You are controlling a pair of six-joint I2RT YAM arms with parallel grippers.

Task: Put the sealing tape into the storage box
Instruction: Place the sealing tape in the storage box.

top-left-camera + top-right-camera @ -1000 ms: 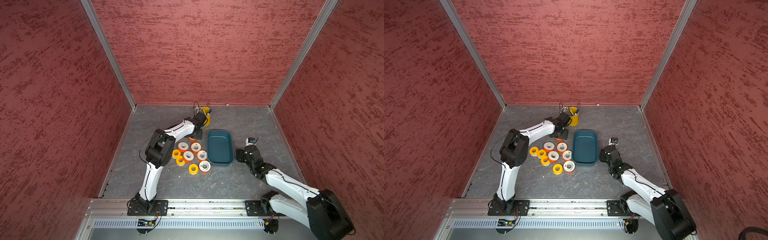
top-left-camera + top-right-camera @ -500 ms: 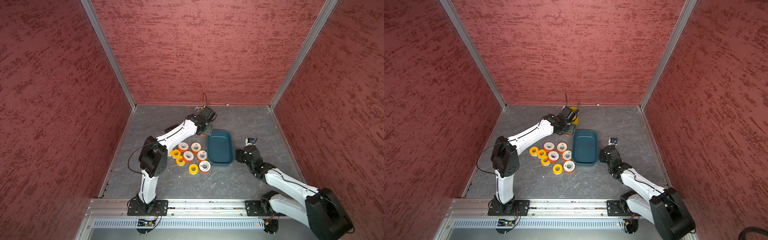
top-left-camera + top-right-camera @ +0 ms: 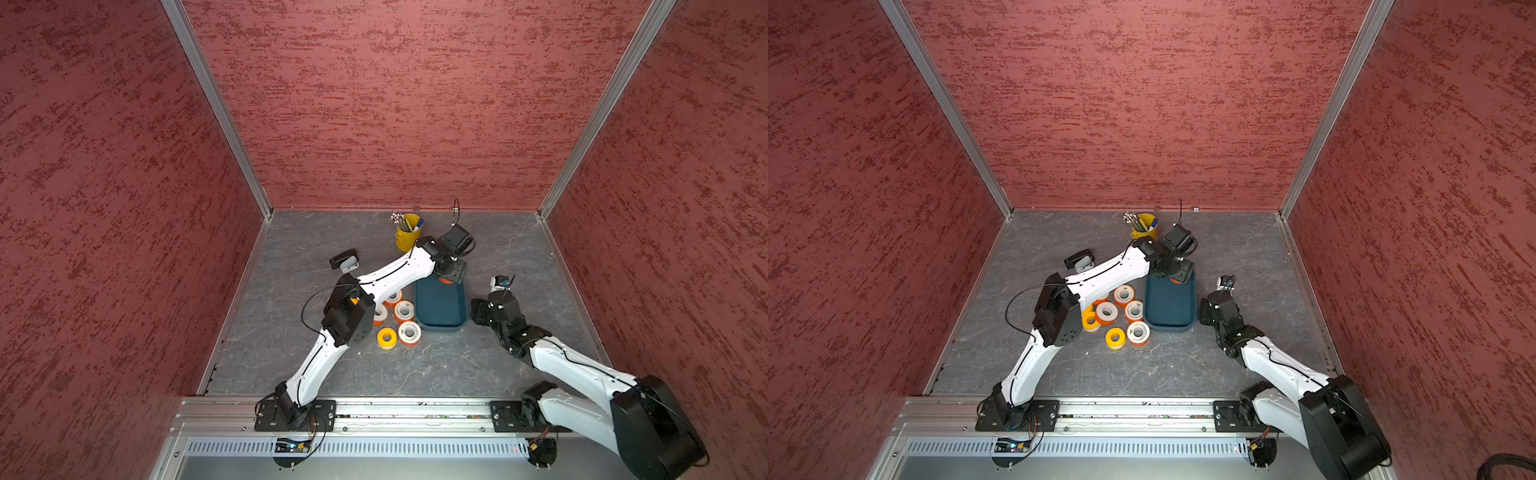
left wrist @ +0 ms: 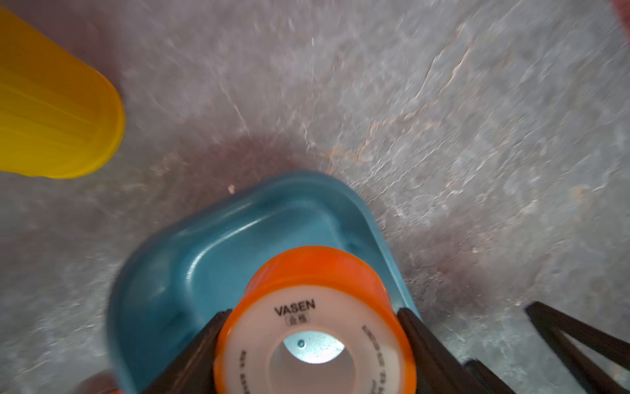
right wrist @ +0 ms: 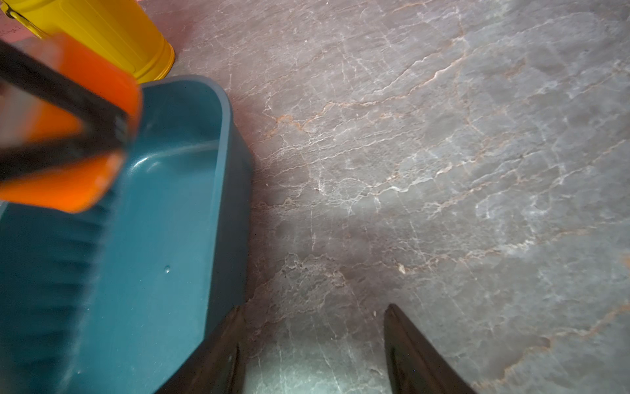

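Rolls [image 3: 404, 309] half-hidden under the left arm [image 3: 395, 272] beside the storage box [image 3: 440, 307]. Left tool [image 4: 313, 314], clamping an orange roll [image 4: 317, 269], has swung over the box's far end; right tool [image 5: 314, 307] gapes empty.

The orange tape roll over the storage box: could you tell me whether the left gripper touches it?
Touching. The left wrist view shows the left gripper with fingers pressed against both sides of the orange tape roll.
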